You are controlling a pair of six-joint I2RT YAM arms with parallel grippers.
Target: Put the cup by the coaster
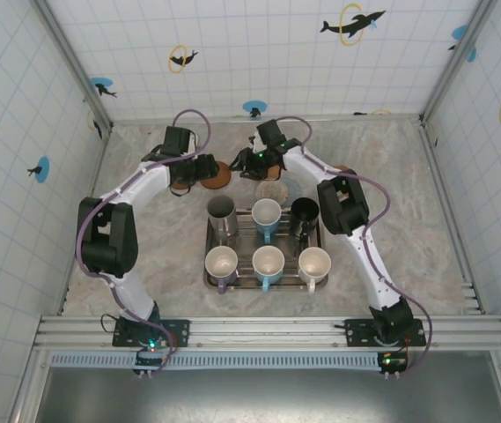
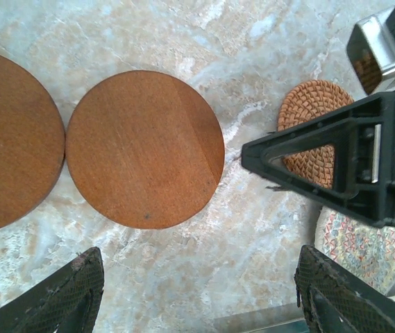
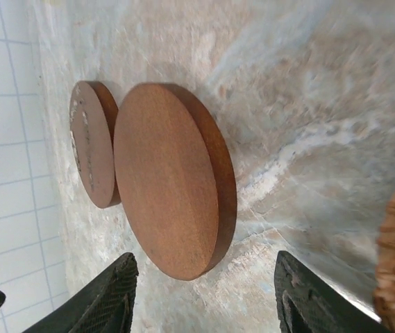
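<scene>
Top view: L arm ran from its base at 7 o'clock, elbow bent out toward 9, forearm angled in toward 12. L gripper (image 1: 199,169) pointed down over the marble table (image 1: 391,194), at 11 o'clock off the tray (image 1: 287,240). R arm rose from its base at 5 o'clock, elbow at 2, forearm swung in. R gripper (image 1: 255,164) sat low at the tray's 12 o'clock, near the L one.

Both hands were released. L wrist cam: fingers (image 2: 65,295) spread, bare marble btwn them. Ahead lay a wooden coaster (image 2: 145,149), w/ a 2nd wooden coaster (image 2: 10,139) edge to edge at its 9, a rattan coaster (image 2: 315,118) at 3 and a fabric coaster (image 2: 364,243) at 4. R wrist cam: fingers (image 3: 107,295) apart, nothing btwn.

No cup was gripped; all six sat on the tray. Back row, 9 to 3: steel cup (image 1: 222,214), blue mug (image 1: 266,216), black mug (image 1: 304,213). Front row: purple-handled mug (image 1: 222,263), blue-handled mug (image 1: 268,263), white mug (image 1: 313,263).
</scene>
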